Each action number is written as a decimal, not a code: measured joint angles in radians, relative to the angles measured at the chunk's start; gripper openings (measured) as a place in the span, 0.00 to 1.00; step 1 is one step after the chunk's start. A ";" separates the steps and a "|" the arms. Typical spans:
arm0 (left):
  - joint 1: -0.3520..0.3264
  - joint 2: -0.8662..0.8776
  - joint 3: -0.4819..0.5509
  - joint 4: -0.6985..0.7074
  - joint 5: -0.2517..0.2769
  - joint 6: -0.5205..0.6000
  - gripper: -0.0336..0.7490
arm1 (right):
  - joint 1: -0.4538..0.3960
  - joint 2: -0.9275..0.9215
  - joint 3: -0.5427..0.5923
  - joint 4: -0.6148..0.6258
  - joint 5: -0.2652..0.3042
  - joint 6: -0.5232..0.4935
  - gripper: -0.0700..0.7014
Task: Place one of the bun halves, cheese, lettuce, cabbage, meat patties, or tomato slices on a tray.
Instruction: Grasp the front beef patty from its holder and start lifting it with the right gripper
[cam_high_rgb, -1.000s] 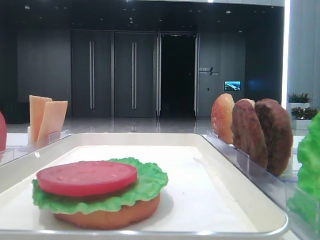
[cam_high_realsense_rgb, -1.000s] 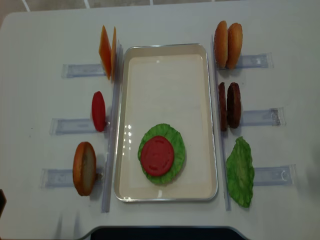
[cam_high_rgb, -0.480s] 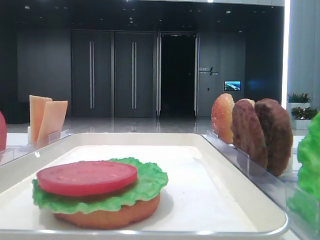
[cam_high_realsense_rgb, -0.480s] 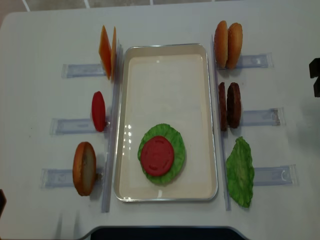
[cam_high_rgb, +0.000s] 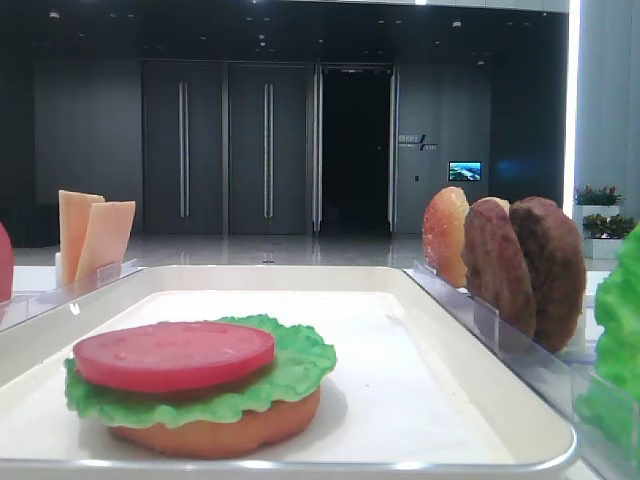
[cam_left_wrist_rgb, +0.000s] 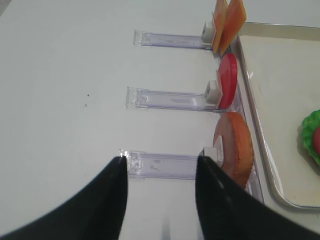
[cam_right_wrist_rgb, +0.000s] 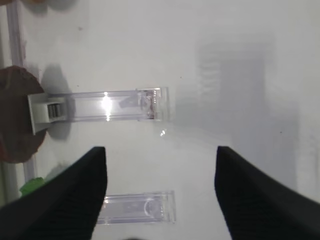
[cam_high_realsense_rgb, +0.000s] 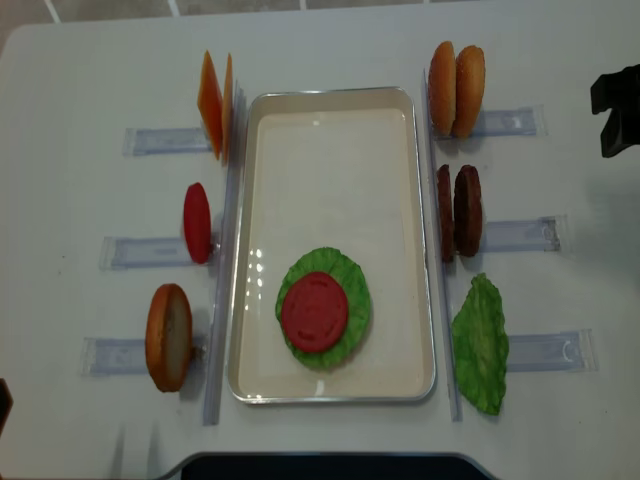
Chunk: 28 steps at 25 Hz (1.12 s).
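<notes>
Partly cropped: right tool open; meat patties edge-cut.

A white tray is seen on a white table; a red tomato slice is laid over ruffled green lettuce; 2 grainy dark-brown meat patties are racked; cheese is pale orange.

My black right gripper hangs at the table's right edge, jaws spread wide, empty. My black left gripper hovers low, jaws parted, empty.
</notes>
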 joint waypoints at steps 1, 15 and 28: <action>0.000 0.000 0.000 0.000 0.000 0.000 0.48 | 0.018 0.000 -0.002 -0.005 -0.005 0.028 0.70; 0.000 0.000 0.000 0.000 0.000 0.000 0.48 | 0.339 0.001 -0.011 -0.013 -0.101 0.318 0.70; 0.000 0.000 0.000 0.000 0.000 0.000 0.48 | 0.532 0.106 -0.018 -0.013 -0.147 0.439 0.70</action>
